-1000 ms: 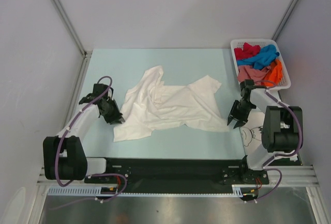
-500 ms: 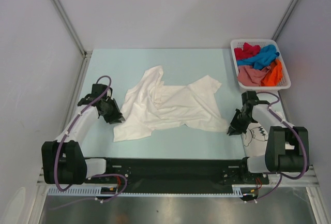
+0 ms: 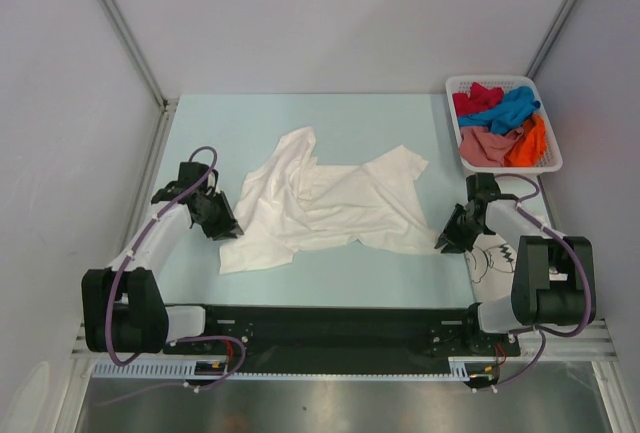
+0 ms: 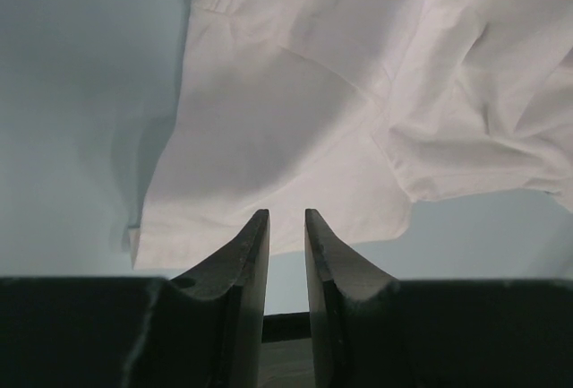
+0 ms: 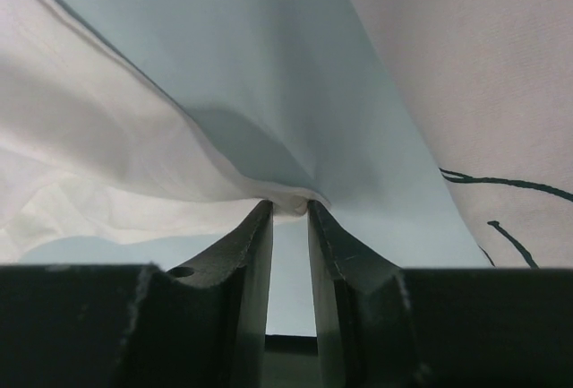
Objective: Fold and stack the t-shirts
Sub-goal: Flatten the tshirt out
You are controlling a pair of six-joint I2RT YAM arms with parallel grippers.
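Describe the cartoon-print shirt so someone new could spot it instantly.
On the light blue table, look at the near right corner, beside the base of the right arm. The printed shirt lies flat there, partly under that arm. Unlike the plain white shirt crumpled mid-table, it bears black line drawings.

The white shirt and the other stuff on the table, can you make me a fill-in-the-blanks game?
The plain white shirt lies crumpled in the ___ of the table.
The basket of coloured shirts sits at the table's far ___ corner.
The printed shirt at the near right edge shows ___ line drawings.
Missing words: middle, right, black.
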